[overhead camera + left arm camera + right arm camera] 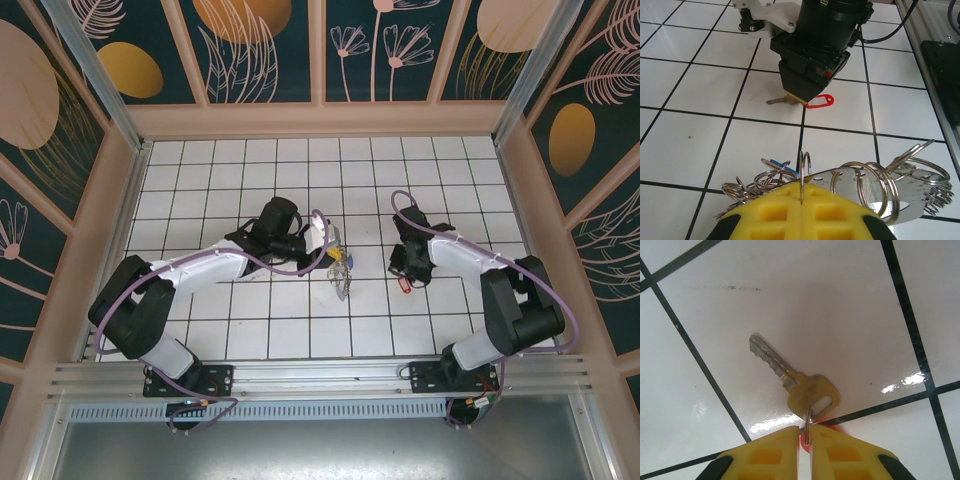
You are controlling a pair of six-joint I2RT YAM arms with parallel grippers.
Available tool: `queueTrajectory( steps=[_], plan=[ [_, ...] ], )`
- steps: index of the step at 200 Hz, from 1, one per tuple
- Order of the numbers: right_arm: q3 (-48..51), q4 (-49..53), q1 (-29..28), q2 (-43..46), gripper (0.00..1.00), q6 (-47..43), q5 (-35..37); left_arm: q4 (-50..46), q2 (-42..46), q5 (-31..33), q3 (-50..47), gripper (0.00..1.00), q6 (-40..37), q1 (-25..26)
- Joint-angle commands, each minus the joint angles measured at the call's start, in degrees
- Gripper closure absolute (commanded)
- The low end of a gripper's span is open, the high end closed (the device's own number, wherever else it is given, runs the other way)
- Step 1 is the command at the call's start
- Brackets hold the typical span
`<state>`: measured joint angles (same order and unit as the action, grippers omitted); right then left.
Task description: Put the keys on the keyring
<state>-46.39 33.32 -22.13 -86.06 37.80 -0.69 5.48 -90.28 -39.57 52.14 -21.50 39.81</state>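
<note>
In the left wrist view the keyring (912,187), a shiny metal hoop fringed with wire loops, is held well above the tiles. My left gripper (802,200) is shut on one upright loop of it. A bluish tag (777,164) lies among the loops on the left. The overhead view has the keyring (342,276) hanging at my left gripper (335,258). A brass-headed silver key (790,380) lies flat on a tile, with a red tag (820,101) beside it. My right gripper (805,436) is part open around the small ring through the key's hole. From above, my right gripper (405,270) points down at the tag (404,285).
White tiles with black grout cover the floor (250,330). Patterned walls on wooden frames enclose the back and both sides. An aluminium rail (320,375) runs along the near edge by the arm bases. The two grippers stand about two tiles apart.
</note>
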Motion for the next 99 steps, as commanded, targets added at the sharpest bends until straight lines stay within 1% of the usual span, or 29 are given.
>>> queueTrajectory(
  steps=[1, 21, 38, 99],
  plan=[
    [-1.64, 1.35, -0.38, -1.11, 0.84, -0.27, 1.30, 0.00, -0.38, -1.09, 1.80, 1.00, 0.40, -0.05],
    [-1.95, 1.55, -0.38, -1.55, 0.84, -0.36, 1.26, 0.05, -0.42, -1.18, 1.91, 1.00, 0.40, -0.17],
    [-1.98, 1.84, -0.37, -1.82, 0.84, -0.51, 2.57, 0.09, -0.47, -1.07, 1.81, 1.00, 0.39, -0.11],
    [-2.04, 1.61, -0.45, -1.83, 0.88, -0.80, 2.65, 0.06, -0.60, -1.14, 2.00, 1.00, 0.40, -0.17]
  ],
)
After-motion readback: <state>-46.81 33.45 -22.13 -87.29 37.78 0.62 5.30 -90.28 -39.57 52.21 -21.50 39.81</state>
